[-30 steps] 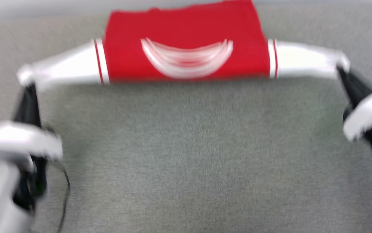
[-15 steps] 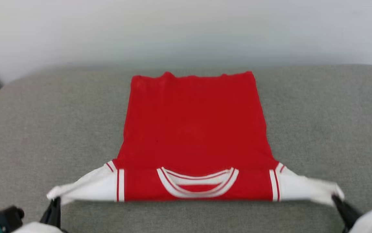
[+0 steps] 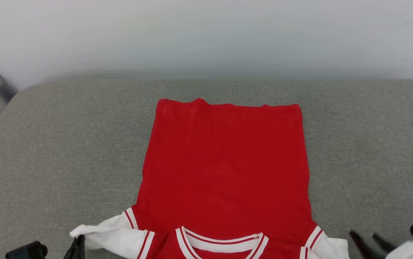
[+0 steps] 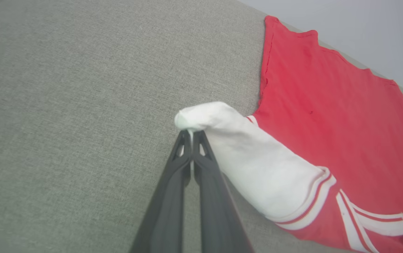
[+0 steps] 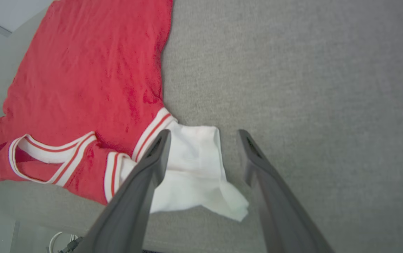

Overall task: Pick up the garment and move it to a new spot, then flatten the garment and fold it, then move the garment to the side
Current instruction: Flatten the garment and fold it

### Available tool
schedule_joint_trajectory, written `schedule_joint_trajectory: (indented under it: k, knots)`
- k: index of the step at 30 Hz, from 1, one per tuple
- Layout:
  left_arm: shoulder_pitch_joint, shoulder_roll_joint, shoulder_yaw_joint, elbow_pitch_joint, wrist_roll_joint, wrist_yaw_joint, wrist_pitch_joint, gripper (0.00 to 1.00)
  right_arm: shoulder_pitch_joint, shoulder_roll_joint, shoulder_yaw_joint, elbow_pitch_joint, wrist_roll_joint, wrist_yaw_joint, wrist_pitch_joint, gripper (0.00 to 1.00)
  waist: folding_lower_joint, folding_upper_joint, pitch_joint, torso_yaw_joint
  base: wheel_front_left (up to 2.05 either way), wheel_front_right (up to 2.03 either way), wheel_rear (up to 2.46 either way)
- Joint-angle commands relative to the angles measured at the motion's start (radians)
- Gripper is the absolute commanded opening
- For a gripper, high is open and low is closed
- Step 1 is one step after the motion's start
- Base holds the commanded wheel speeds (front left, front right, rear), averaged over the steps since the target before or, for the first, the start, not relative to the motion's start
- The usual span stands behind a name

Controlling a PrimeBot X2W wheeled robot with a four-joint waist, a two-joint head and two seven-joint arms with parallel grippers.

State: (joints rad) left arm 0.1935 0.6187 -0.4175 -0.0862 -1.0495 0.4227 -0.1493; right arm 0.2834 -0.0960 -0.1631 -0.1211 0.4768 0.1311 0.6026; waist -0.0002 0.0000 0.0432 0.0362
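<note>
The garment (image 3: 224,169) lies spread flat on the grey fabric counter (image 3: 48,151), plain red side up. In the head view its hem points to 12 o'clock and its striped collar (image 3: 221,242) sits at 6 o'clock, where the picture's bottom edge cuts off the collar's lower half and the shoulders. Any print is hidden underneath.

At 7 o'clock the left tool (image 3: 78,246) is mostly cropped. The left wrist view shows this tool (image 4: 191,133) closed, its two dark fingertips pressed together on the bunched end of the white left sleeve (image 4: 250,158). The sleeve end rises in a rounded lump above the tips, so how much cloth is pinched cannot be seen.

At 5 o'clock the right tool (image 3: 364,235) is blurred and half out of frame. In the right wrist view it (image 5: 203,133) stands open, jaws wide apart, with the white right sleeve (image 5: 194,175) lying loose and crumpled on the counter beneath. One finger (image 5: 152,158) overlaps the sleeve; it is above the cloth, not touching it. A pale cable (image 5: 55,242) shows below the counter's edge, mostly cut off.
</note>
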Motion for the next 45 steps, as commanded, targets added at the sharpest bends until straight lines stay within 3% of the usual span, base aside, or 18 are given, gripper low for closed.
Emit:
schedule_joint_trajectory:
  k: [1, 5, 11, 19, 24, 32, 39, 40, 41, 43, 45]
  knots:
    - [-0.025, -0.013, -0.003, -0.009, 0.000, -0.005, -0.002, 0.00, -0.094, -0.017, -0.017, -0.014, -0.021, -0.001, -0.043, 1.00, 0.0002, 0.0000, 0.023, 0.007, 0.00, 0.00, 0.00]
    - [-0.061, -0.021, -0.005, -0.009, 0.006, -0.023, -0.008, 0.00, -0.284, -0.031, -0.045, 0.048, -0.055, -0.001, -0.143, 1.00, 0.0002, 0.0000, 0.063, 0.031, 0.00, 0.00, 0.00]
    - [-0.128, -0.030, -0.019, -0.008, 0.030, -0.050, -0.015, 0.00, -0.553, -0.086, -0.043, 0.230, -0.082, -0.001, -0.133, 1.00, 0.0002, 0.0000, 0.132, 0.077, 0.00, 0.00, 0.00]
    - [-0.275, -0.065, -0.052, -0.024, 0.094, -0.089, -0.040, 0.00, -0.949, -0.149, -0.071, 0.568, -0.143, -0.001, 0.048, 1.00, 0.0002, 0.0000, 0.270, 0.173, 0.00, 0.00, 0.00]
    - [-0.353, -0.097, -0.080, -0.022, 0.128, -0.118, -0.054, 0.00, -1.128, -0.168, -0.098, 0.710, -0.214, -0.001, 0.200, 1.00, 0.0002, 0.0000, 0.340, 0.228, 0.00, 0.00, 0.00]
    - [-0.419, -0.140, -0.107, -0.001, 0.159, -0.155, -0.071, 0.00, -1.254, -0.149, -0.140, 0.808, -0.326, -0.001, 0.368, 1.00, 0.0002, 0.0000, 0.409, 0.271, 0.00, 0.00, 0.00]
    - [-0.440, -0.157, -0.113, 0.019, 0.154, -0.176, -0.078, 0.00, -1.216, -0.106, -0.186, 0.869, -0.377, -0.001, 0.455, 1.00, 0.0002, 0.0000, 0.449, 0.284, 0.00, 0.00, 0.00]
    - [-0.442, -0.159, -0.113, 0.022, 0.153, -0.180, -0.080, 0.00, -1.210, -0.101, -0.191, 0.872, -0.379, -0.001, 0.461, 0.91, 0.0002, 0.0000, 0.451, 0.284, 0.00, 0.00, 0.00]
    - [-0.444, -0.161, -0.114, 0.026, 0.153, -0.183, -0.081, 0.00, -1.206, -0.098, -0.194, 0.874, -0.379, -0.001, 0.465, 0.50, 0.0002, 0.0000, 0.454, 0.285, 0.00, 0.00, 0.00]
    - [-0.447, -0.164, -0.113, 0.034, 0.152, -0.186, -0.083, 0.00, -1.203, -0.093, -0.194, 0.876, -0.380, -0.001, 0.475, 0.00, 0.0002, 0.0000, 0.456, 0.284, 0.00, 0.00, 0.00]
    - [-0.447, -0.165, -0.113, 0.041, 0.152, -0.191, -0.085, 0.00, -1.213, -0.090, -0.190, 0.867, -0.372, -0.001, 0.475, 0.00, 0.0002, 0.0000, 0.453, 0.282, 0.00, 0.00, 0.00]
